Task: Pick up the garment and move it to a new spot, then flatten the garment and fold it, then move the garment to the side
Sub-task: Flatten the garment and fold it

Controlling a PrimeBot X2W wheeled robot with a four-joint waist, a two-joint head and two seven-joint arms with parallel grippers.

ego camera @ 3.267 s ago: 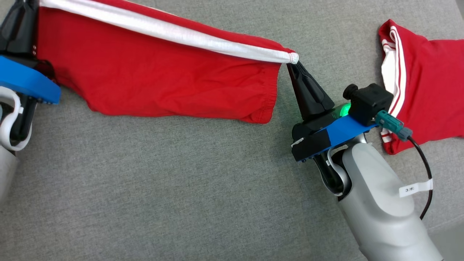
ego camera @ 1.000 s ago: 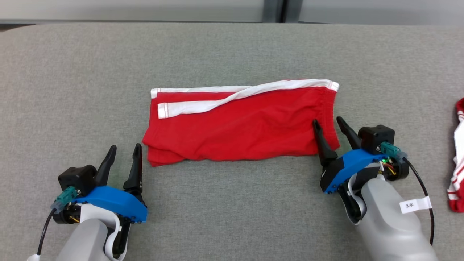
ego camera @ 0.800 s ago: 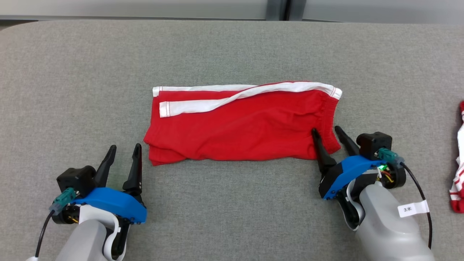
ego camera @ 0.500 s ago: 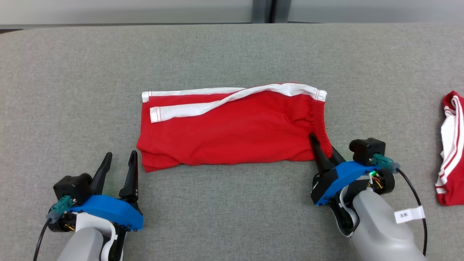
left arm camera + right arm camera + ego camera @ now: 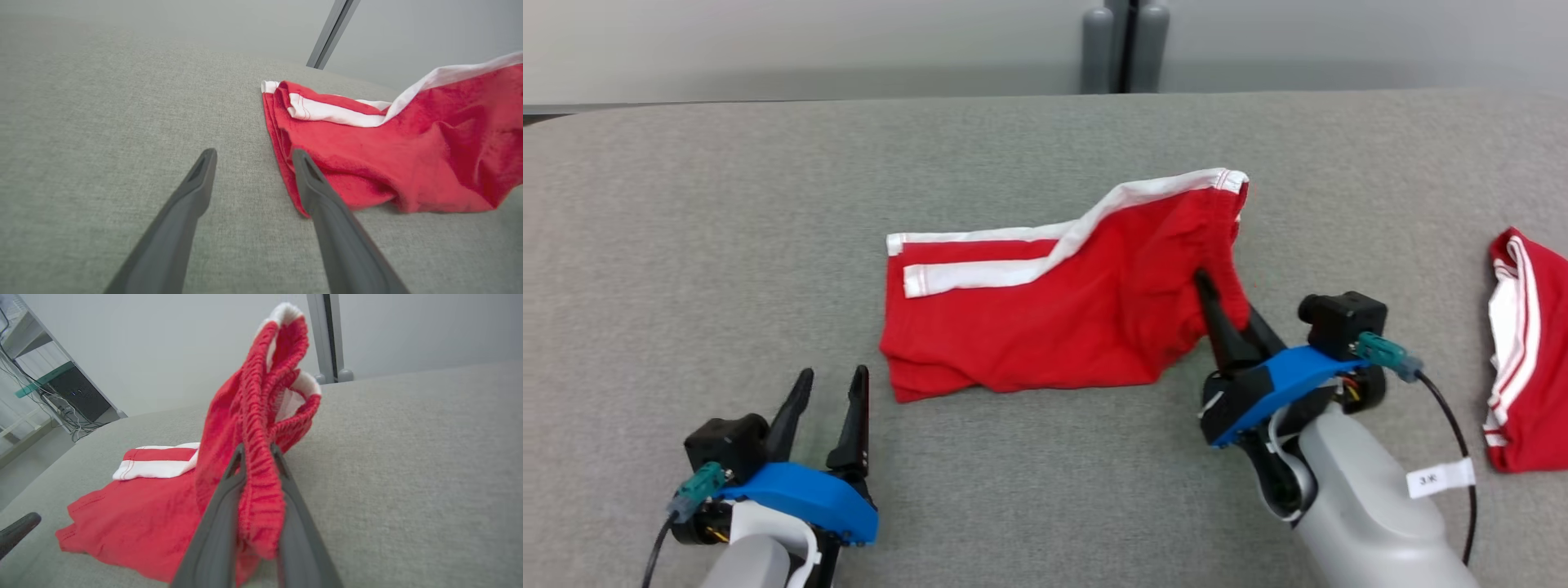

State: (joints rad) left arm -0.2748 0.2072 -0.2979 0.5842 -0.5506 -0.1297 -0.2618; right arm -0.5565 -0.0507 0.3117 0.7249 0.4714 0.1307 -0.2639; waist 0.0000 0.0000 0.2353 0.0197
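Two red garments with white stripes lie on the one grey surface (image 5: 686, 245): the red shorts (image 5: 1045, 327) in the middle and a second garment (image 5: 1523, 351) at the right edge. There are two grippers, the left gripper (image 5: 832, 373) and the right gripper (image 5: 1225, 298), each with two dark fingers (image 5: 854, 416). One white tag (image 5: 1441, 478) is in view.

Red, white-striped garment (image 5: 1054, 327); grey table (image 5: 727, 245).
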